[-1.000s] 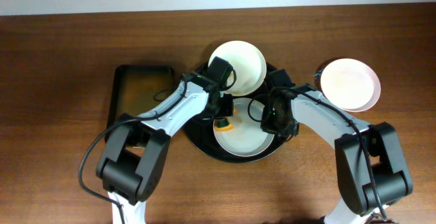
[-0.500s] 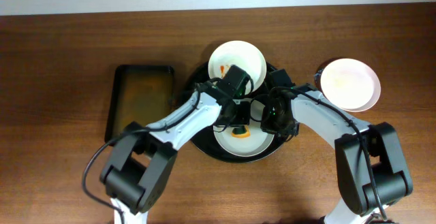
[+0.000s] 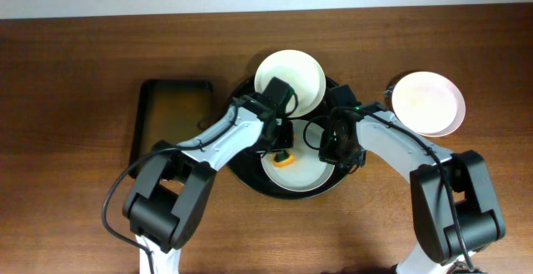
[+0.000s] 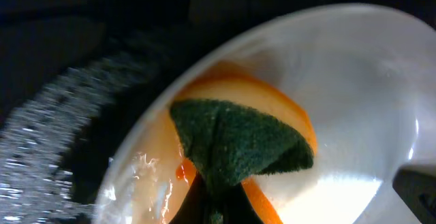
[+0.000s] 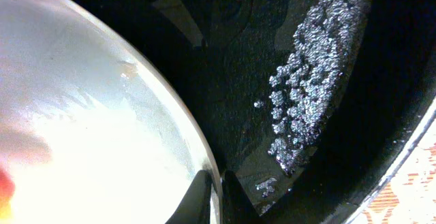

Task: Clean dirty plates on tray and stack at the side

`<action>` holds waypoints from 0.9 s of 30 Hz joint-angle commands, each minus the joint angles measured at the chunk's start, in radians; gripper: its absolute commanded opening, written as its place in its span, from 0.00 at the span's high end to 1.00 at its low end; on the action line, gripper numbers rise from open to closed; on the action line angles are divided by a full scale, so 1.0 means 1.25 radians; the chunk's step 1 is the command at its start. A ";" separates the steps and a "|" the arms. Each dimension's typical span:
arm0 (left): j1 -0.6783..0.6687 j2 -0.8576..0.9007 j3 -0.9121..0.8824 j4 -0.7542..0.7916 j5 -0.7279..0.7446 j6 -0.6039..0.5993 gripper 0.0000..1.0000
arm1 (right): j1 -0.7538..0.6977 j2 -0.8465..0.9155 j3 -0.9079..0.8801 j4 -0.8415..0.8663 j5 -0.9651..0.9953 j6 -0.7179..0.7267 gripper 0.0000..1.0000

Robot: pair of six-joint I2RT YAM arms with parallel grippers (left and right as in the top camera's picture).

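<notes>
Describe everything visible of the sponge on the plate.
The sponge is orange foam with a dark green scouring layer. It looks soft and is pinched into a wedge, with the green side facing the wrist camera. The left end effector grips its narrow end. It rests on the plate at the tray's near side, beside an orange-red smear.
</notes>
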 commanded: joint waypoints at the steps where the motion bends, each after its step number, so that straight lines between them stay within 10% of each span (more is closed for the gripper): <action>1: 0.047 0.017 -0.008 -0.009 -0.066 -0.004 1.00 | -0.002 0.037 -0.041 -0.021 0.045 0.011 0.95; 13: 0.075 -0.173 0.010 -0.045 -0.286 0.067 1.00 | -0.002 0.037 -0.041 -0.027 0.045 0.011 0.95; 21: 0.284 -0.225 0.005 -0.194 -0.302 0.072 1.00 | -0.002 0.037 -0.041 -0.027 0.045 0.010 0.95; 27: 0.333 -0.223 -0.127 -0.077 -0.311 0.140 1.00 | -0.002 0.037 -0.041 -0.027 0.045 0.011 0.95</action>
